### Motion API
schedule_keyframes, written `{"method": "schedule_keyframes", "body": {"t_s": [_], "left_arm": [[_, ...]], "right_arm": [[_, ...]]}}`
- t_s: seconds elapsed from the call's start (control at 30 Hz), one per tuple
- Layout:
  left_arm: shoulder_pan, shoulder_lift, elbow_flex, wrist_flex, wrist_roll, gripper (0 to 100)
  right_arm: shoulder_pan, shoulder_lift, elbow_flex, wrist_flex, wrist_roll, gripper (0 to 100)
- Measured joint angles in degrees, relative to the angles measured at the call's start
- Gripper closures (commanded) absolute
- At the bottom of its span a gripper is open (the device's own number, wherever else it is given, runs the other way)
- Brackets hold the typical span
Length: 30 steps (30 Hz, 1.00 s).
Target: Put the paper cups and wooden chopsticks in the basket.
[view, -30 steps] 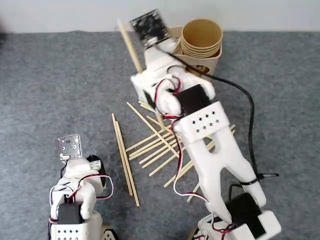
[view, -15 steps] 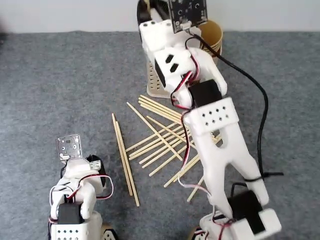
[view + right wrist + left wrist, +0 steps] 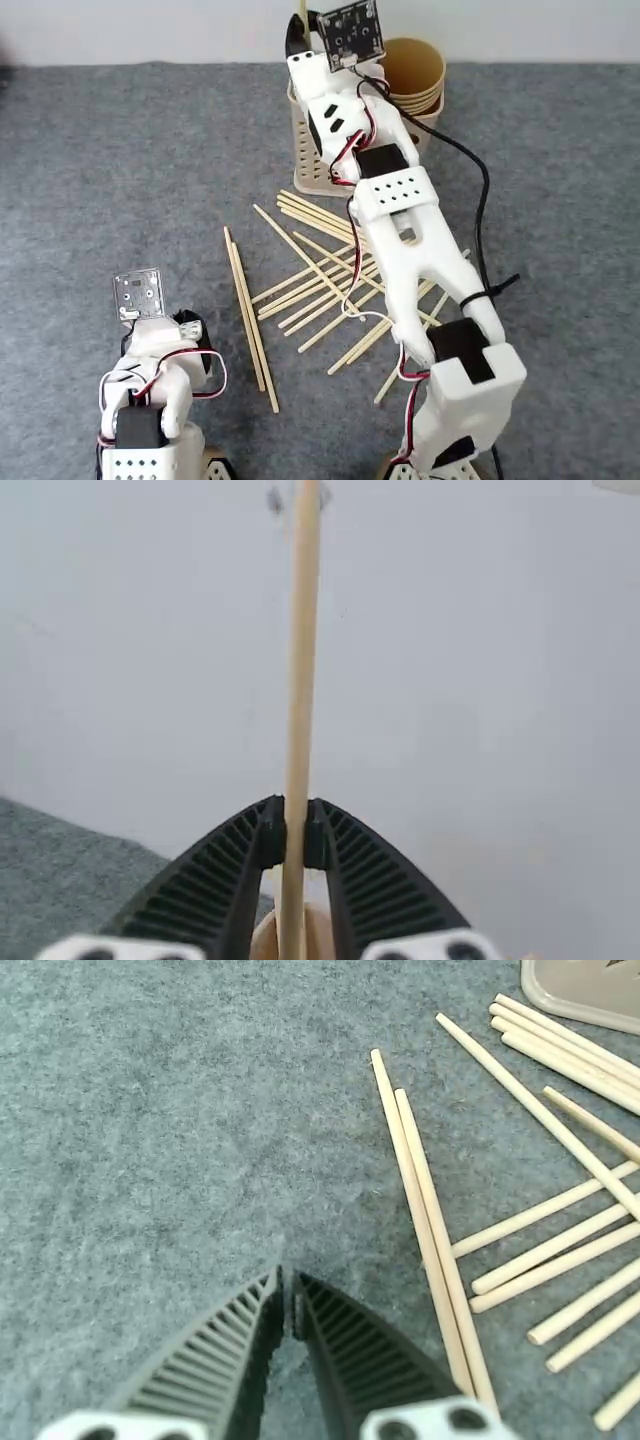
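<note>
Right arm holds one chopstick upright over the basket; left arm parked.

The right gripper (image 3: 293,832) has its jaws pinched nearly together on a chopstick (image 3: 303,630), gripping it low on the shaft so most of it rises above. It sits over the left end of the basket (image 3: 303,168). The cups (image 3: 412,66) stand stacked in the other end. More chopsticks (image 3: 312,278) lie scattered on the grey mat (image 3: 120,180). The left gripper (image 3: 290,1302) hovers low over the mat, jaws almost touching and empty. Whether the stick's lower end is inside the rim cannot be told. If it is let go off the rim, it would likely tip out onto the mat. The arm, close over the basket, could also nudge it or the cups.
</note>
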Motion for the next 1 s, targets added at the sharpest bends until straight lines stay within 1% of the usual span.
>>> {"method": "schedule_keyframes", "body": {"t_s": [0.1,0.23,0.4,0.53,0.7,0.8,0.9,1.0], "left_arm": [[0.00,0.00,0.00,0.00,0.00,99],[0.00,0.00,0.00,0.00,0.00,99],[0.00,0.00,0.00,0.00,0.00,99],[0.00,0.00,0.00,0.00,0.00,99],[0.00,0.00,0.00,0.00,0.00,99],[0.00,0.00,0.00,0.00,0.00,99],[0.00,0.00,0.00,0.00,0.00,99],[0.00,0.00,0.00,0.00,0.00,99]], "right_arm": [[0.09,0.09,0.00,2.02,0.09,82.0],[-0.26,-0.18,0.00,6.77,0.09,81.2],[-0.44,-4.57,0.00,15.21,0.09,81.2],[-2.90,-8.97,0.00,26.11,-3.43,81.2],[-8.26,-11.16,0.00,45.80,-5.01,81.2],[-11.16,-11.08,0.00,55.21,-6.86,81.2],[-12.75,-9.85,0.00,60.31,-10.46,81.2],[-14.59,-5.10,0.00,61.45,-12.66,81.1]]}}
